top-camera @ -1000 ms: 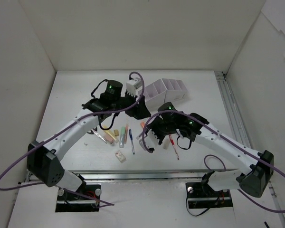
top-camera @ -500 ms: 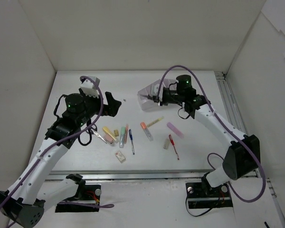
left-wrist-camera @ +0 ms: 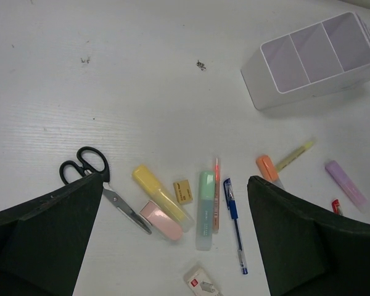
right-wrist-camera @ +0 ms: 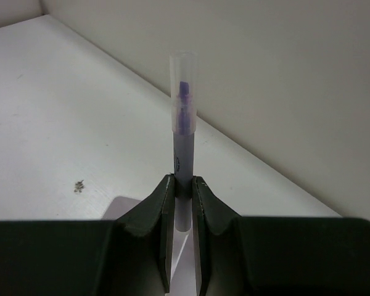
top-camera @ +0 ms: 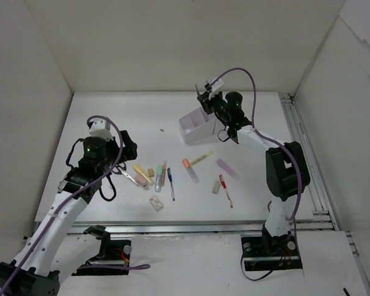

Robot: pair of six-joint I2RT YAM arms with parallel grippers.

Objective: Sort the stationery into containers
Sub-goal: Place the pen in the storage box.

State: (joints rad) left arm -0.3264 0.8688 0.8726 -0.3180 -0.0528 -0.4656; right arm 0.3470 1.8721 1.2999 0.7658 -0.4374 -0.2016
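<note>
My right gripper (top-camera: 205,102) is shut on a pale pen (right-wrist-camera: 184,126) with a clear cap and purple tip, holding it upright above the white and lilac organizer (top-camera: 196,126), which also shows in the left wrist view (left-wrist-camera: 314,58). My left gripper (left-wrist-camera: 176,180) is open and empty, held above the stationery; in the top view it (top-camera: 120,154) is left of the pile. Below it lie the black scissors (left-wrist-camera: 86,166), yellow highlighter (left-wrist-camera: 160,194), green highlighter (left-wrist-camera: 205,209), blue pen (left-wrist-camera: 234,222), orange marker (left-wrist-camera: 268,168) and lilac marker (left-wrist-camera: 345,183).
A red pen (top-camera: 226,190) and small pale erasers (top-camera: 155,203) (top-camera: 216,187) lie near the front. A thin yellow pen (top-camera: 201,158) lies below the organizer. White walls enclose the table on the left, back and right. A rail (top-camera: 299,148) runs along the right edge.
My left arm has pulled back to the left, away from the organizer. My right arm has swung from the pile up to the far side over the organizer.
</note>
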